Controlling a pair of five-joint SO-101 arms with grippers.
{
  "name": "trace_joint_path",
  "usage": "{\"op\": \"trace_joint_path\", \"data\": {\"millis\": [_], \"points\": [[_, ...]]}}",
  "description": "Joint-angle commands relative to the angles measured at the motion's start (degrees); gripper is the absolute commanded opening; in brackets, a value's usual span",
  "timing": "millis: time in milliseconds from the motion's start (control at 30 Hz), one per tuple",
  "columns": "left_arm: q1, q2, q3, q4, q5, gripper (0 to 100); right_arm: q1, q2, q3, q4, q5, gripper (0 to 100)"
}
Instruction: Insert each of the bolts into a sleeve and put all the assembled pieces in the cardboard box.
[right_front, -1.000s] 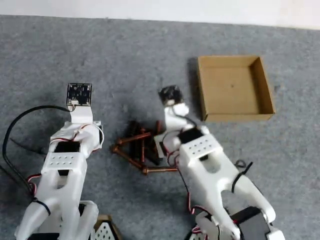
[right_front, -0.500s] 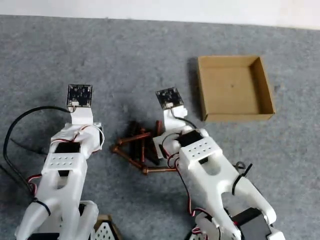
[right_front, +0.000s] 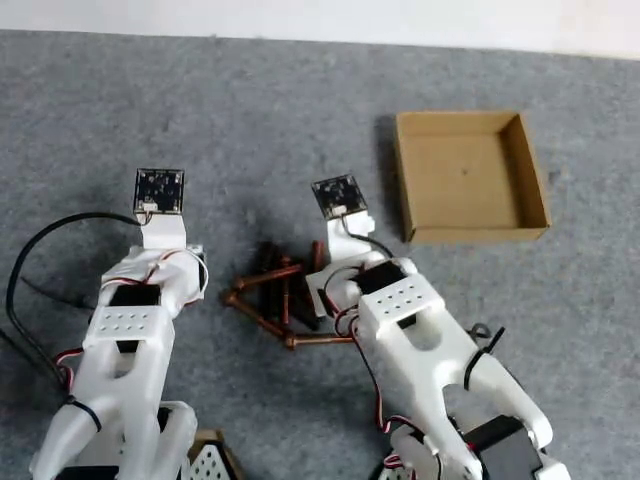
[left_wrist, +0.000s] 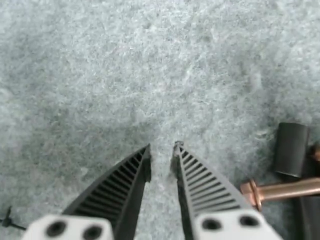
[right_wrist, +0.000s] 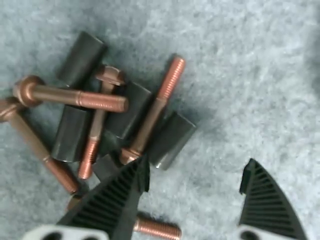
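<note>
You're holding right hand (right_wrist: 197, 162), wide open & empty, over tangled bolts (right_wrist: 156, 106) & sleeves (right_wrist: 81, 57) near cardboard box (right_front: 480, 235), so closing is risking a two-part grab or scatter; left hand (left_wrist: 161, 148), barely open & empty, is idling beside pile.

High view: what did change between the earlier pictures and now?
The right arm tipped its wrist; its claw hangs open near the bolts, gripping nothing. Left arm, sleeves and cardboard box stayed put.
</note>
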Motion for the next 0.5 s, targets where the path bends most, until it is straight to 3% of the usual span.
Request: {"op": "trace_joint_path", "data": {"millis": [0,467], "points": [[-0.7,-0.6,-0.6,-1.1,0.5,9,0.4,-1.5,-0.2,-1.0,-0.4,28.1],[-0.5,-0.6,-0.6,-1.1,0.5,9,2.7,1.7,-0.2,-3.1,-1.4,28.1]]}}
